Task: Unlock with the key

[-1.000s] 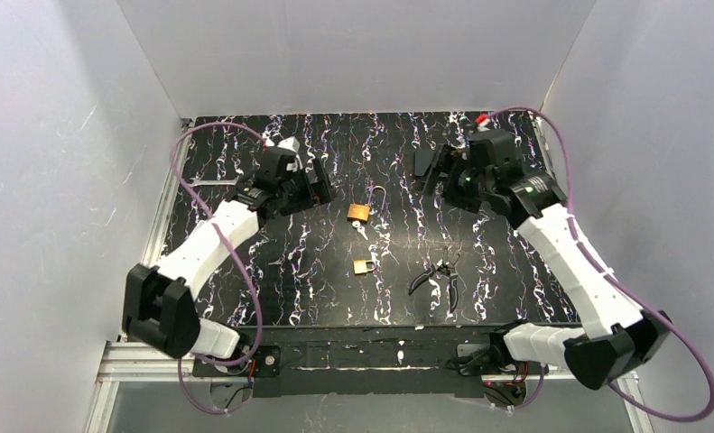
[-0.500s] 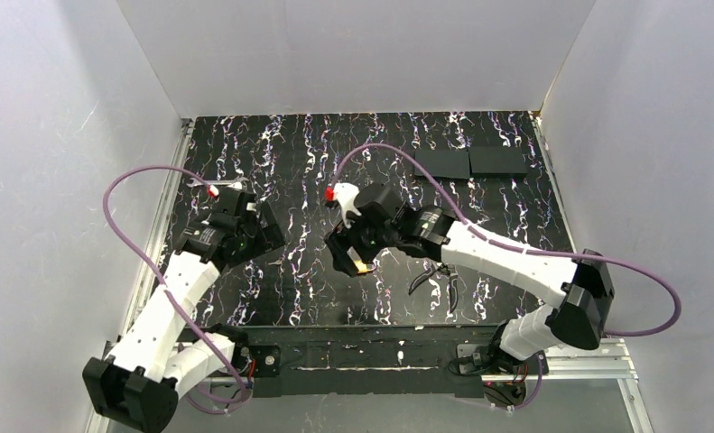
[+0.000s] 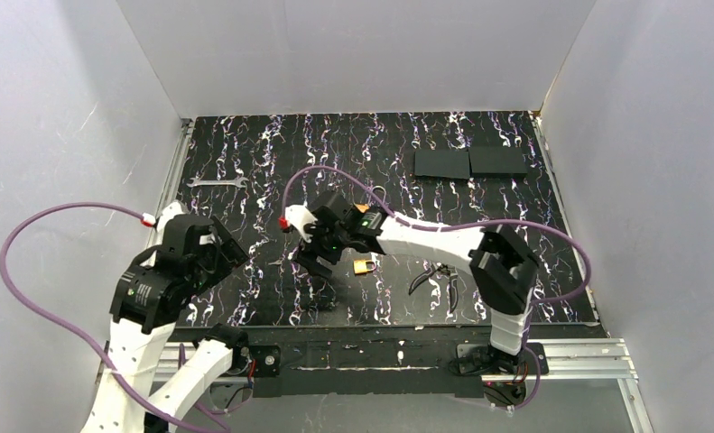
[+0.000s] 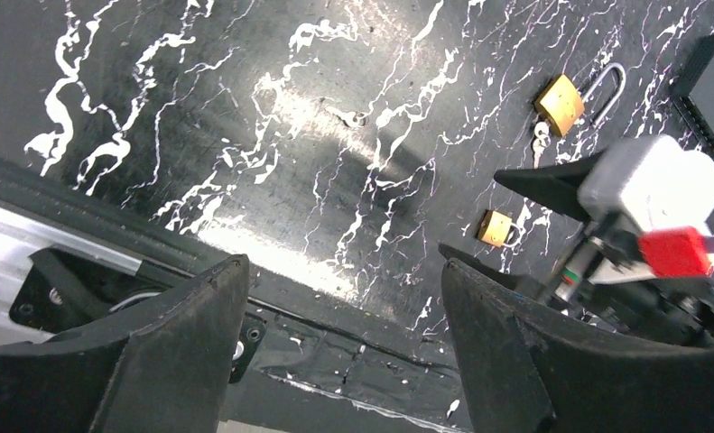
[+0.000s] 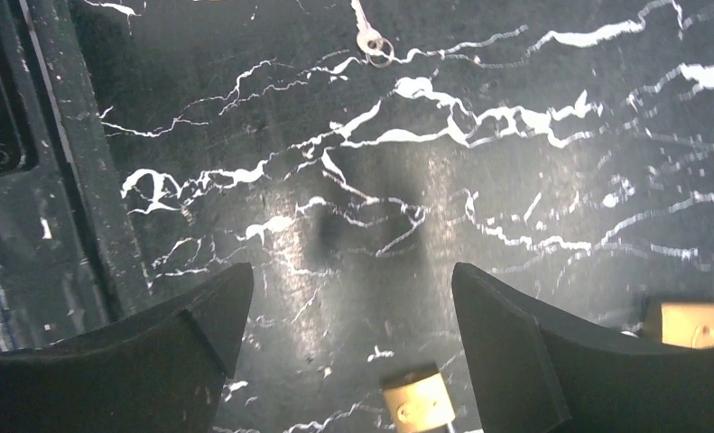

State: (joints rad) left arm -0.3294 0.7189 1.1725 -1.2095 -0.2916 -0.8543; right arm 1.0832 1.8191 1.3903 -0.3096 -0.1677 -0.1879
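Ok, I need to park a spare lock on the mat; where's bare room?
Bare: the far strip between the wrench and the black pads, and the right edge below those pads. Crowded: the middle, where the right gripper, small padlock and pliers sit close.

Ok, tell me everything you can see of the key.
The key is tiny, flat and silvery, with a rounded head and a thin blade cut off by the right wrist view's top edge. It lies flat on the black marbled table, unheld. From the left wrist it sits well to the left of both brass padlocks, touching neither.
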